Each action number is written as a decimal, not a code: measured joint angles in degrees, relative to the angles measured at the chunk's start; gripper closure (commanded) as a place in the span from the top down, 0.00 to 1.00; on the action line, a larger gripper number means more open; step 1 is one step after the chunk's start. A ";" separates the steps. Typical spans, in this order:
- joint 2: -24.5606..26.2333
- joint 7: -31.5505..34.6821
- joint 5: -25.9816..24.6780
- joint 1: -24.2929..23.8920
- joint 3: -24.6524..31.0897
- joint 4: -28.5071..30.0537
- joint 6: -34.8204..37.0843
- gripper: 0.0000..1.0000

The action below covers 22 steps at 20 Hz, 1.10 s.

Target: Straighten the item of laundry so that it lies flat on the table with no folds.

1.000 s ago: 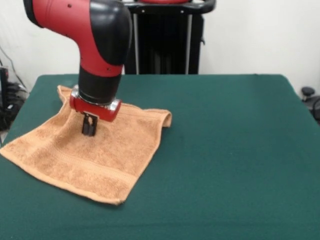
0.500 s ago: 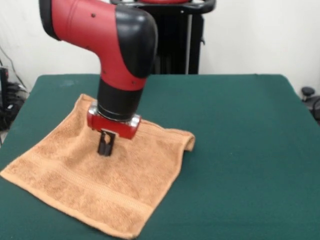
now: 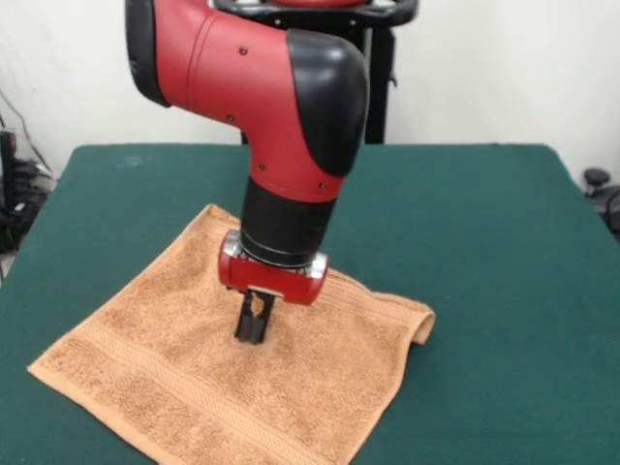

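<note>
Towel (image 3: 194,387) lay mostly flat on green worktop (image 3: 504,252), near front-left; right corner curled up, not yet flattened. Tool (image 3: 252,327) stood mid-towel, tips pressed together pinching cloth, likely to drag it; fold probably needed separate tug.

The arm (image 3: 262,87) was glossy red with a rounded black elbow cap and small dark screw holes dotting the shell. Below came a black cylindrical wrist, a thin silver ring, a red collar, and a small black gripper (image 3: 251,329).
</note>
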 measured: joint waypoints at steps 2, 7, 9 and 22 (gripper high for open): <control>0.08 0.00 0.51 0.19 0.00 -0.07 0.00 0.00; -0.40 0.00 1.07 -0.38 0.56 0.63 -0.08 0.00; -1.23 0.00 1.07 -1.17 1.30 1.75 -0.46 0.00; -12.10 0.00 -2.92 -14.26 5.67 14.71 -2.22 0.00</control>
